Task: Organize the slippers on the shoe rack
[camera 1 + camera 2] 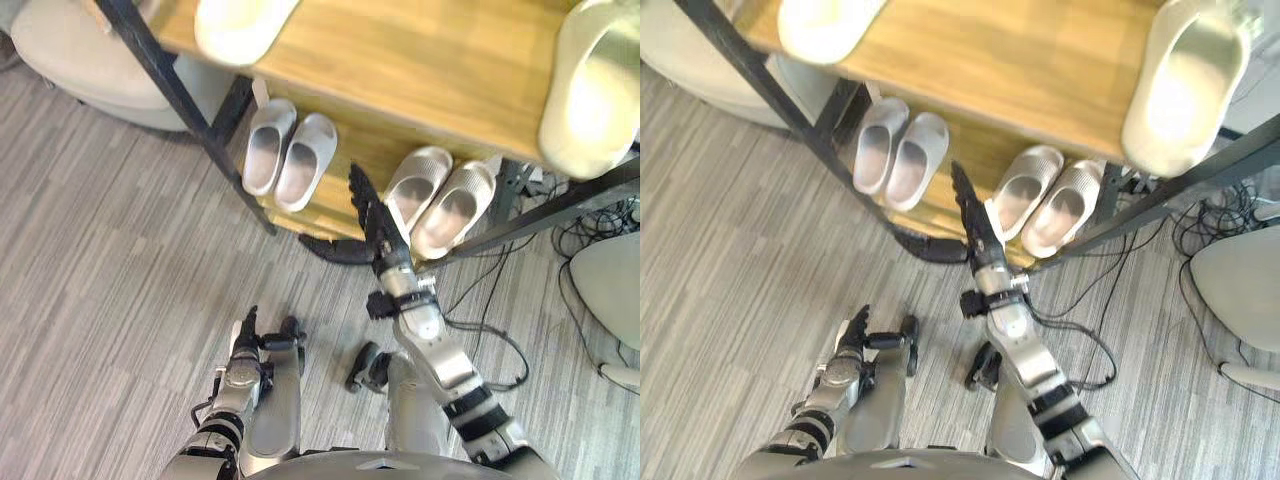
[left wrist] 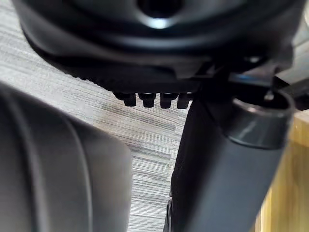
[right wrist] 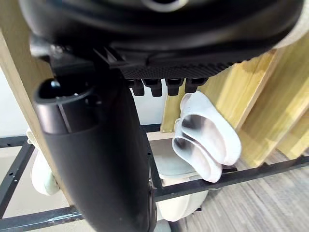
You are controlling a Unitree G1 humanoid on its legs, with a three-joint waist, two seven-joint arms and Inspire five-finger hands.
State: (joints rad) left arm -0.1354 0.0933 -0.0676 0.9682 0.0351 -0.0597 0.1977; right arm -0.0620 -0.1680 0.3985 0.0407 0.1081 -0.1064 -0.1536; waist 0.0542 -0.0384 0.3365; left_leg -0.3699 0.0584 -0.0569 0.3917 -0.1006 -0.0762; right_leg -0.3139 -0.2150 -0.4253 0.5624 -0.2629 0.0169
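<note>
Grey streaked floor [image 1: 100, 260], pale rounded seat [image 1: 70, 60] (upper left), white rounded furniture [image 1: 612, 290] at right

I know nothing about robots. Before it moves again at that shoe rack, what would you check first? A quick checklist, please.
1. Right robot hand free to grasp: ok, fingers straight, holding nothing.
2. Aimed at the right grey pair on the lower shelf: not ok, fingers point between the two pairs.
3. Contact with that pair: cannot tell.
4. Left grey pair tidy: ok, side by side.
5. Cream slippers on the upper shelf paired: not ok, they lie far apart.
6. Left robot hand out of the way: ok, low, away from the shelves.
</note>
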